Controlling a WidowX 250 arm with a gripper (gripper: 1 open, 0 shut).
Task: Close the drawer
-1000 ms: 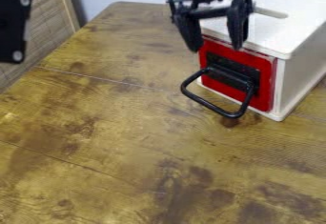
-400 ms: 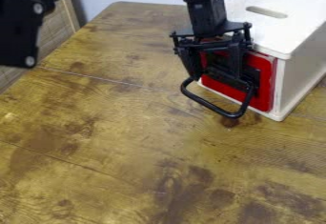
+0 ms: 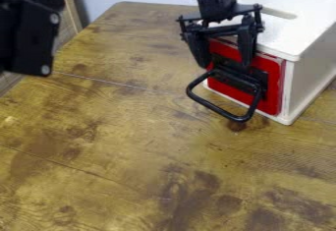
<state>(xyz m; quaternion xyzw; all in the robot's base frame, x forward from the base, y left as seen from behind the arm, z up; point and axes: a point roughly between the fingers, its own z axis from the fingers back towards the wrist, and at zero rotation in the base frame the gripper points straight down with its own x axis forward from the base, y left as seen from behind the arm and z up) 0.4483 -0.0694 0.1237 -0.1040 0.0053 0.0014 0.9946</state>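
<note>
Arm: a dark, blurred bulk (image 3: 29, 24) is filling the upper-left corner, at about ten o'clock from the table's middle.

Table: a worn wooden top (image 3: 118, 146) with dark stains is spreading across most of the view, and a thin seam is running across it on the left.

Gripper: the black gripper (image 3: 221, 44) is hanging down from the top edge at about one o'clock from the table's middle, its fingers (image 3: 194, 46) pointing down in front of the cabinet.

Jaw state: the jaws are standing spread apart, gripping nothing.

Drawer relative to jaws: the drawer (image 3: 262, 78) is sitting at about four o'clock from the fingertips, its red front showing between and just below the two fingers; whether a finger is touching the front cannot be told.

Handle: the black loop handle (image 3: 221, 95) is hanging out from the red front toward seven o'clock, below the fingertips and not between them.

Drawer look: the front is showing bright red, rectangular, with a black mount where the loop is joining it; it is appearing to lie close to the white frame, though the exact gap cannot be told.

Drawer place: it is facing left-forward from the cabinet, at about two o'clock from the table's middle.

Cabinet: the white box (image 3: 305, 33) is standing at the right edge of the table, a slot showing in its top.
</note>
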